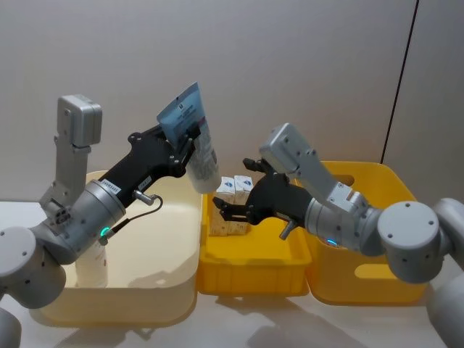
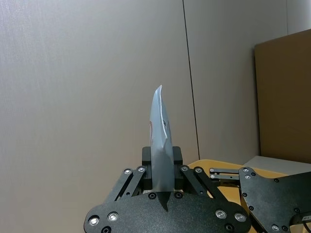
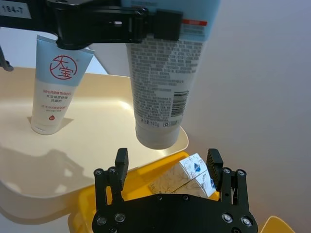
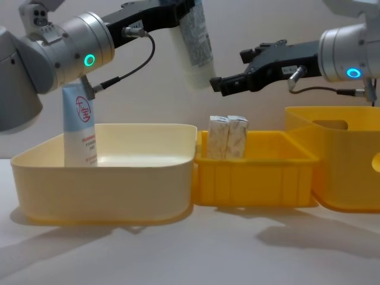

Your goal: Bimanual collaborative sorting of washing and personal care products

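Note:
My left gripper [image 1: 190, 143] is shut on a pale-blue squeeze tube [image 1: 196, 141], held in the air with its white cap down, over the far right corner of the cream bin [image 1: 145, 290]. The same tube [image 3: 163, 92] hangs large in the right wrist view and edge-on [image 2: 160, 145] in the left wrist view. A second tube [image 4: 80, 127] with a red round logo stands at the cream bin's left side. Two small white cartons [image 4: 227, 138] stand upright in the small yellow bin [image 1: 254, 275]. My right gripper [image 1: 230, 210] hovers open just above the cartons, a little right of the held tube.
A large yellow bin [image 1: 362, 283] with a handle slot stands to the right of the small one. All three bins sit side by side on the white table [image 4: 196, 255]. A plain wall is behind them.

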Tool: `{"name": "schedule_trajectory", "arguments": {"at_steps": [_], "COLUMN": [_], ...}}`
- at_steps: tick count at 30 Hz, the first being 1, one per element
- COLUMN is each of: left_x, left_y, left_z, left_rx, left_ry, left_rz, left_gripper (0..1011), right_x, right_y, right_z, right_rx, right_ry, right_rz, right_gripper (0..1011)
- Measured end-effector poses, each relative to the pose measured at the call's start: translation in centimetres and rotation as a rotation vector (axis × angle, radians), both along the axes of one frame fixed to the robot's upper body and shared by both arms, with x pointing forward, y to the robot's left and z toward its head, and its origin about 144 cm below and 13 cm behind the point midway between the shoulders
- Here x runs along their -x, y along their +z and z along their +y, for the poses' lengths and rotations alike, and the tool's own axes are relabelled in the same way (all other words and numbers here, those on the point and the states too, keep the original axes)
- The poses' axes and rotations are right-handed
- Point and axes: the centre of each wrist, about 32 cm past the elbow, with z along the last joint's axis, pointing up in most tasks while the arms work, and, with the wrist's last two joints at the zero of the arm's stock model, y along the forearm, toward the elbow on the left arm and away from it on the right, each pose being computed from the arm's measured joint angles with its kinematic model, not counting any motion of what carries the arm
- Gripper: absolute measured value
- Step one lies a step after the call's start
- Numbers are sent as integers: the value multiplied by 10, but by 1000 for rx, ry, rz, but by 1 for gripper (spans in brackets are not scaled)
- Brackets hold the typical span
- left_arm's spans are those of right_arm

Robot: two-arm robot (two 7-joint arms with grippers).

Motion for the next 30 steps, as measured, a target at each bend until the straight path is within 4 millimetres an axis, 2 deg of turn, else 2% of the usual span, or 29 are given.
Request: {"name": "schedule_trajectory", "arguments": {"at_steps": [18,30], "left_x": [4,8], "left_y": [-8,-11], "left_z": [-1,-4], "left_rx": [6,14], "left_ry": [-5,-15], "left_rz": [21,25], "left_gripper": [226,226], "right_x": [-10,-16], "right_y": [8,10], "right_z": [15,31], "right_rx": [22,24], "right_ry": [27,30], "right_rz": [-50,6], "right_gripper": [1001,1001]}}
